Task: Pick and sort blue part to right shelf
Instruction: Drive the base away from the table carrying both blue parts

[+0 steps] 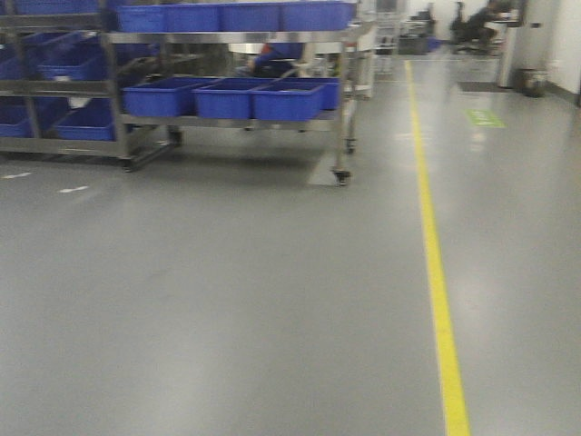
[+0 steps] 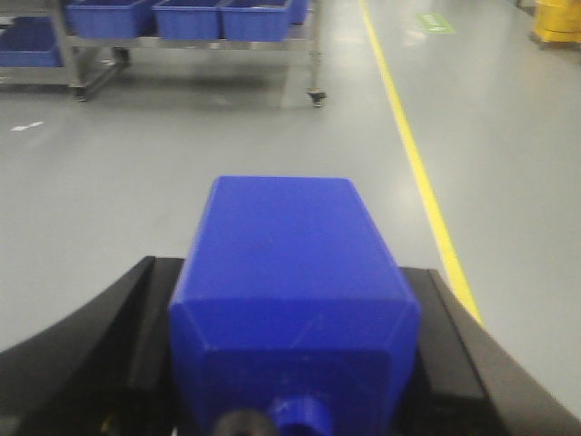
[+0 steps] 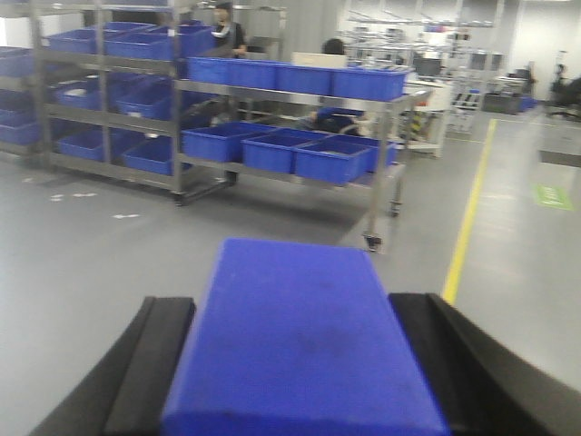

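A grey polished floor (image 1: 227, 309) fills most of every view. Across the back of the front view stands a wheeled steel rack (image 1: 227, 37) with two shelves, each carrying a row of blue bins (image 1: 286, 100) set side by side. A second rack (image 1: 54, 86) with more blue bins stands just to its left. A yellow line (image 1: 436, 272) runs along the floor from the near edge into the distance, to the right of the racks. Beside it, further off, lies a green floor marking (image 1: 486, 118), too blurred to read. No label on the bins or racks is legible.

In the left wrist view the blue part (image 2: 286, 263) fills the centre. It is a solid-blue square block with sloped shoulders, and its small round knob (image 2: 304, 418) points toward the camera at the bottom edge. The left gripper (image 2: 289, 272) is clamped on it, with its black fingers (image 2: 136, 309) pressed against both flat sides. The part hangs above the floor, well short of the racks.

In the right wrist view the right gripper (image 3: 295, 309) grips a blue block (image 3: 300, 345) in the same way, black fingers (image 3: 436, 345) on each side. Only its flat face shows; its cap end is out of view.

Smaller things: a yellow bucket (image 2: 556, 20) far off on the right, a person (image 3: 227, 32) behind the racks, a caster (image 1: 341, 175) under the rack's near post, and short white marks (image 1: 73, 189) on the floor.
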Robot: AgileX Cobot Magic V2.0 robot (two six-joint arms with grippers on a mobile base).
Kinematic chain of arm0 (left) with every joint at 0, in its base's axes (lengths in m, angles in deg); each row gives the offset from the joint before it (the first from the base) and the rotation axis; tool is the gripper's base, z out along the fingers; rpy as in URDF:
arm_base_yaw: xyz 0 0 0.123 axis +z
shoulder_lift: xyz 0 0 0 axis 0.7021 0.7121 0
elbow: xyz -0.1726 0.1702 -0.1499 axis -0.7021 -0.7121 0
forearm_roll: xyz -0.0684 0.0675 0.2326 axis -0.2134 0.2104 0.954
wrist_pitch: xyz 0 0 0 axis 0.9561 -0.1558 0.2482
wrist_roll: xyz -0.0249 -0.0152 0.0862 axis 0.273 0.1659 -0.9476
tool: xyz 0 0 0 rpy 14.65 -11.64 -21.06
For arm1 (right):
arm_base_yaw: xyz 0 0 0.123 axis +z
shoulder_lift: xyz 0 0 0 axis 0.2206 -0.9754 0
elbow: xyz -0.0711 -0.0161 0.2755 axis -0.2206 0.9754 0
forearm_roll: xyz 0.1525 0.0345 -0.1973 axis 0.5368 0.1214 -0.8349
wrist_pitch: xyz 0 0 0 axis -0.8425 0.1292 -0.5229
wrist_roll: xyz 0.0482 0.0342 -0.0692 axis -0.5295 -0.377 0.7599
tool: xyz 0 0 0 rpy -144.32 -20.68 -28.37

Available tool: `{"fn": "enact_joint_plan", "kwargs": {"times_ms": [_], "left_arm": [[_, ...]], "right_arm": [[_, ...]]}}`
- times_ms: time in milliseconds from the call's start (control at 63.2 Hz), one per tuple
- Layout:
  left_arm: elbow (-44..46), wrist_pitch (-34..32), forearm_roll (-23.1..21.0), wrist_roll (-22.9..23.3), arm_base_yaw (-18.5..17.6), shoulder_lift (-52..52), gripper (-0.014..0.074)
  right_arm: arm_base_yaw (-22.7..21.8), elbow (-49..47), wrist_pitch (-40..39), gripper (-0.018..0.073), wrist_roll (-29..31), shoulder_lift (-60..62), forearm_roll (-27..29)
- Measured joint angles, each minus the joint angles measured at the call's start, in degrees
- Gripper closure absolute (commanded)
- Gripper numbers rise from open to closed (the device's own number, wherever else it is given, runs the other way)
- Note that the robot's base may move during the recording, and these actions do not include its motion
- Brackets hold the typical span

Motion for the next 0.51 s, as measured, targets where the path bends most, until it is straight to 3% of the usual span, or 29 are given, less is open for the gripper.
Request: {"fn": "enact_joint_plan", "kwargs": {"times_ms": [506], "left_arm": [[0.0,0.0,0.0,0.0,0.0,0.0,0.0241]], "right_arm": [[0.0,0.0,0.0,0.0273,0.0,0.0,0.0]]}}
